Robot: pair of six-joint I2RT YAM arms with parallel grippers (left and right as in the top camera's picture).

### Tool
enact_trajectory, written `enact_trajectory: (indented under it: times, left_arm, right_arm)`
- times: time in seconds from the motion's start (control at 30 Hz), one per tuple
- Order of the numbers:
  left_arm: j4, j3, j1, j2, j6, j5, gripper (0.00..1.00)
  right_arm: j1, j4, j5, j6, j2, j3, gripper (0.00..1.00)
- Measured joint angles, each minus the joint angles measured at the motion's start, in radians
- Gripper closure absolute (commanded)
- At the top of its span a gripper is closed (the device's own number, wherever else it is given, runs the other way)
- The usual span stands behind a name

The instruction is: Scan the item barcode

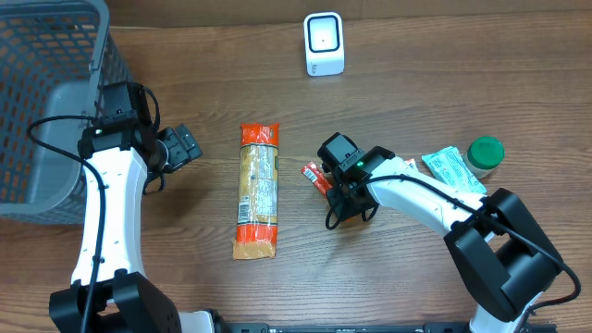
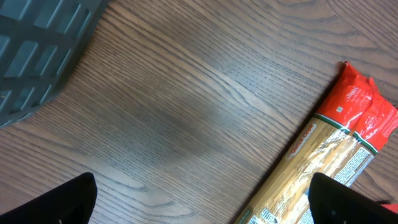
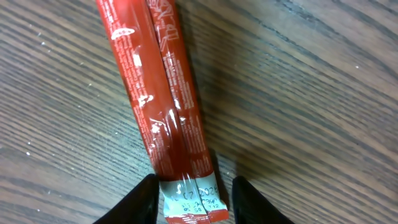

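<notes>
Sitting at the upper left, one grey basket [image 1: 111, 55] shows only its bare floor. On the counter [image 1: 416, 74] lie one pasta packet [image 1: 258, 190], one red stick pack [image 3: 165, 99] at centre frame, one teal packet [image 1: 450, 169], one green-lidded jar [image 1: 485, 153] and one white scanner [image 1: 324, 43]. The right gripper [image 3: 193, 199], part open, straddles the stick pack's end, contact unclear; the left gripper [image 2: 199, 211] gapes wide, holding nothing
</notes>
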Motion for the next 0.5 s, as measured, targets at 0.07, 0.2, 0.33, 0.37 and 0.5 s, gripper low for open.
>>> enact_trajectory:
  times: [0.07, 0.2, 0.33, 0.37, 0.5]
  left_arm:
    - [0.000, 0.000, 0.000, 0.000, 0.000, 0.000, 0.00]
    - [0.000, 0.000, 0.000, 0.000, 0.000, 0.000, 0.00]
    - [0.000, 0.000, 0.000, 0.000, 0.000, 0.000, 0.00]
    - [0.000, 0.000, 0.000, 0.000, 0.000, 0.000, 0.00]
    - [0.000, 0.000, 0.000, 0.000, 0.000, 0.000, 0.00]
  right_arm:
    - [-0.001, 0.001, 0.000, -0.001, 0.000, 0.000, 0.62]
    - [-0.005, 0.002, 0.000, -0.002, 0.000, 0.000, 0.66]
    - [-0.021, 0.005, 0.000, -0.002, 0.000, 0.000, 0.68]
    - [-0.026, 0.005, 0.000, -0.002, 0.000, 0.000, 0.68]
    - [-0.038, 0.005, -0.002, -0.005, 0.000, 0.000, 0.70]
